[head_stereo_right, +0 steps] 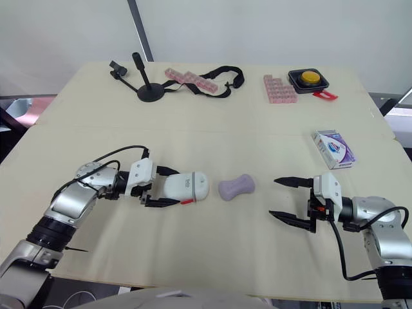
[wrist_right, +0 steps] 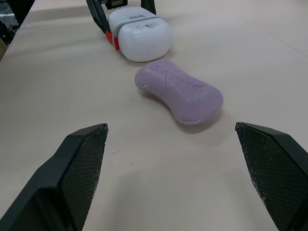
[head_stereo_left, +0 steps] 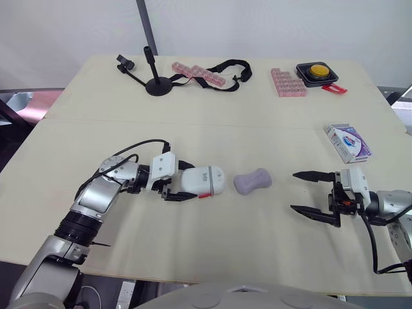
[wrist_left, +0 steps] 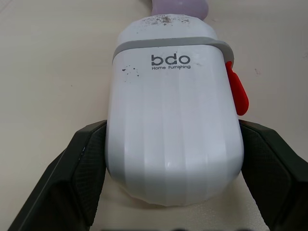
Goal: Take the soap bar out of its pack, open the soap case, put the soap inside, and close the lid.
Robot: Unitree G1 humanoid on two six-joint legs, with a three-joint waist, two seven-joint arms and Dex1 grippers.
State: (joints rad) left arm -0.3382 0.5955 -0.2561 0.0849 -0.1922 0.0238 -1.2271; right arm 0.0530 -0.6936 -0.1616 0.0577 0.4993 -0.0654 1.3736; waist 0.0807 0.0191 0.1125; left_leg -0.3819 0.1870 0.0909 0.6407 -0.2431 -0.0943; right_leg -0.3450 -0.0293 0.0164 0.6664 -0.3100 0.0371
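A white soap case with a red latch lies on its side on the table, lid closed. My left gripper is shut on it, one black finger pressed against each flank. A bare purple soap bar lies just right of the case, close to its rounded end. My right gripper stands open further right, its fingers wide apart and pointing at the soap, with a gap of table between. The soap pack, a white and purple box, lies at the right.
Along the far side of the table stand a black stand, a strip of pink blocks, a black strap, a pink block tray and a yellow button box.
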